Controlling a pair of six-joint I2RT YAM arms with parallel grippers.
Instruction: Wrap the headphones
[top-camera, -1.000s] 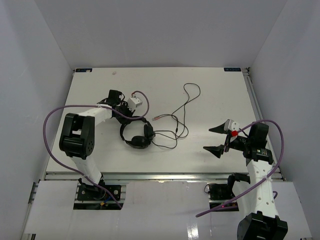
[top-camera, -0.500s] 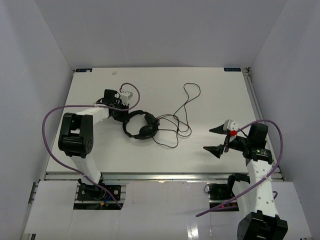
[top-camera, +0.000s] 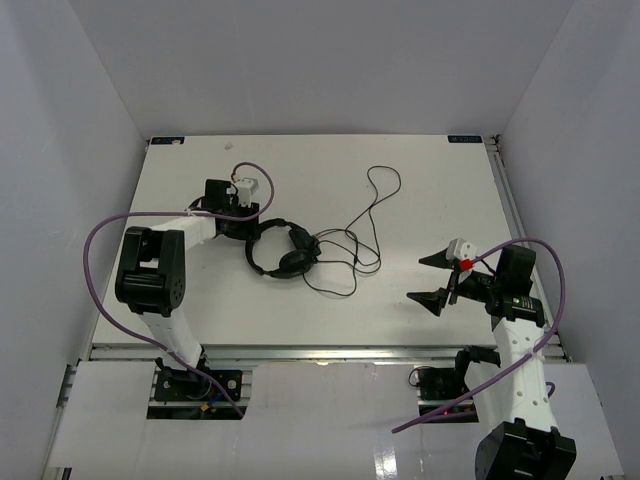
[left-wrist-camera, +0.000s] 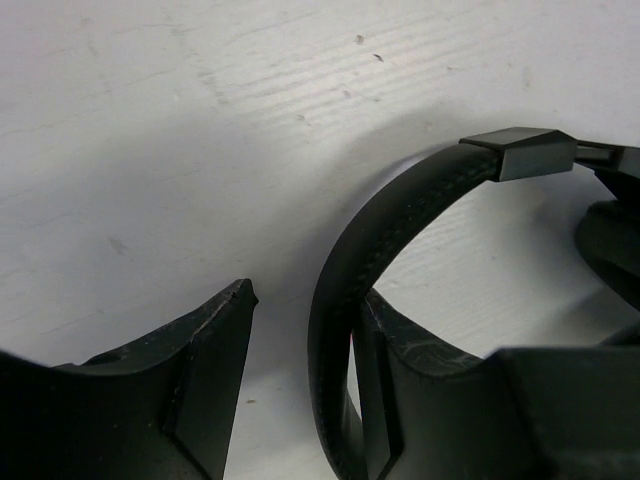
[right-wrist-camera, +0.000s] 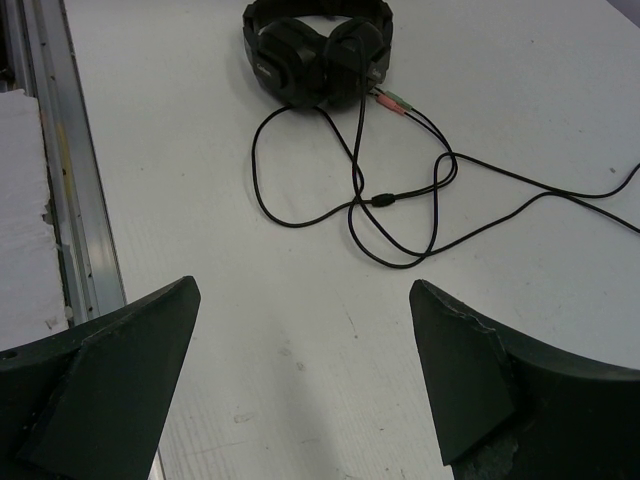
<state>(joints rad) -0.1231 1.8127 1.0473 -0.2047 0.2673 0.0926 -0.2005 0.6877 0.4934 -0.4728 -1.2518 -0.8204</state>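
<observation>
One white table (top-camera: 420, 170) carries the whole scene. Two arms are at its near edge, the left arm (top-camera: 150, 270) reaching in toward centre-left and the right arm (top-camera: 520, 340) held back on the right side.

The headphones (top-camera: 283, 250) lie flat a little left of the table's middle, with the earcups (right-wrist-camera: 320, 60) folded close together. The cord (right-wrist-camera: 383, 200) is not gathered. It sprawls in loose crossing loops to the right of the earcups and runs away toward the far side. Its pink and green plugs (right-wrist-camera: 395, 100) lie just beside the earcups.

The left claw (left-wrist-camera: 300, 300) is spread. The headband (left-wrist-camera: 400, 205) arcs between its fingers, against the inner face of one and clear of the other, so it is not pinched. The right claw (right-wrist-camera: 302, 290) is also spread and holds nothing, well apart from the cord and facing it.

Judgement: this is the opening step, securing the headband, and no wrapping has been done. Next the left claw needs to close on the band to steady it. The right claw must then come in low for the thin cord, which lies flat and will be hard to catch.
</observation>
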